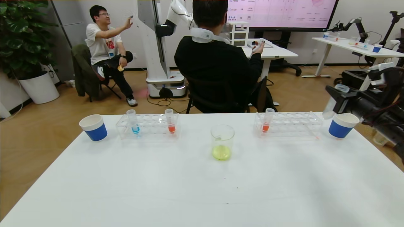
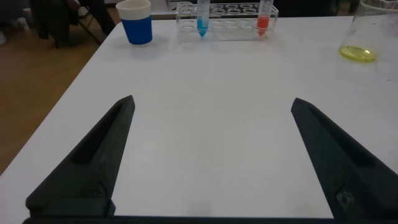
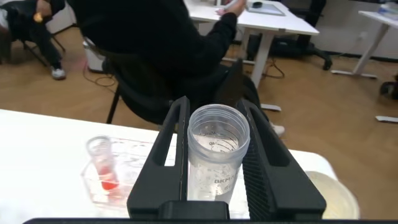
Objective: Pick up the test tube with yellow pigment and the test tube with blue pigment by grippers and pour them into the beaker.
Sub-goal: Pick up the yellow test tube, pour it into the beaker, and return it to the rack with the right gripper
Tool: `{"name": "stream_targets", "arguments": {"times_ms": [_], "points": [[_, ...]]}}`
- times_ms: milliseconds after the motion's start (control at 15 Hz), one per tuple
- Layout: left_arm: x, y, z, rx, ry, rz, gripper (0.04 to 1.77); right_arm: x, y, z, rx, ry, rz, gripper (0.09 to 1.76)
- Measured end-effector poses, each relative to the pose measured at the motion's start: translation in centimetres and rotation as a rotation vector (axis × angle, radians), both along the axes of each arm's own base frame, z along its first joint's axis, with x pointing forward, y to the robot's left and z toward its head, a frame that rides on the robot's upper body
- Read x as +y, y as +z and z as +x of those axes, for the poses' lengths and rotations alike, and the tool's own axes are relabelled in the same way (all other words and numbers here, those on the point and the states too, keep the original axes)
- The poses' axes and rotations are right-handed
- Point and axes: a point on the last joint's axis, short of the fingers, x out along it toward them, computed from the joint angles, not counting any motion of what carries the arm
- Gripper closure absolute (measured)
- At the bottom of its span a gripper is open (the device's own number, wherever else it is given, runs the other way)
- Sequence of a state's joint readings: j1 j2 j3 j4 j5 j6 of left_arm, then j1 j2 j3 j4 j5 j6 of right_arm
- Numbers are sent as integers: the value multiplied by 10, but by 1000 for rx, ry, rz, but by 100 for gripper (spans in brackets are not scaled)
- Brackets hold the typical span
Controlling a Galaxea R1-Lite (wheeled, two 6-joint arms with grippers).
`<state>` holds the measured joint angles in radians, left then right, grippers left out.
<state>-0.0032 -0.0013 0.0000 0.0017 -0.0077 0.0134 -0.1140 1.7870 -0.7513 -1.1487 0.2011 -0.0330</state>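
Matte black throughout. Left gripper (image 2: 211, 155): two long wedge-shaped fingers (image 2: 93, 162), smooth and plain. Right gripper (image 3: 214, 155): flat black fingers (image 3: 264, 158) with a ribbed inner pad. Behind, a bulky dark arm (image 1: 378, 107) with a grey-white box and cables.

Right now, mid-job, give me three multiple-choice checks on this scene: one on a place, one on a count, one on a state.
1. Where is the test tube with blue pigment?
A. In the left rack
B. In the beaker
C. In the right gripper

2. How many tubes with orange-red liquid stand in racks?
A. One
B. Two
C. Four

3. What is the right gripper doing?
A. Hanging open
B. Shut on an emptied tube
C. Resting on the table

Answers:
1 A: it stands in the left rack, near the left paper cup.
2 B: one in the left rack, one in the right rack.
3 B: it clamps a clear tube over the right paper cup; the beaker holds yellow liquid.
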Motion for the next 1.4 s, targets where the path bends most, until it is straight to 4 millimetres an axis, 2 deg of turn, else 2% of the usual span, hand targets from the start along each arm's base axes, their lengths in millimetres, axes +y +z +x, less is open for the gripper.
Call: {"name": "stream_targets", "arguments": {"times_ms": [200, 400, 533, 733, 1000, 1400], "points": [[0, 0, 0, 0, 1, 0, 6, -63, 3, 16, -31, -90, -18, 134], [0, 0, 0, 0, 0, 0, 6, -99, -7, 39, -40, -163, -23, 134], [0, 0, 0, 0, 0, 0, 6, -115, -16, 54, -40, -189, -25, 134], [0, 0, 0, 0, 0, -1, 6, -129, -32, 71, -29, -206, -25, 134], [0, 0, 0, 0, 0, -1, 6, -138, -47, 82, -3, -215, -17, 134], [0, 0, 0, 0, 0, 0, 6, -140, -61, 91, 15, -210, -9, 134]]}}
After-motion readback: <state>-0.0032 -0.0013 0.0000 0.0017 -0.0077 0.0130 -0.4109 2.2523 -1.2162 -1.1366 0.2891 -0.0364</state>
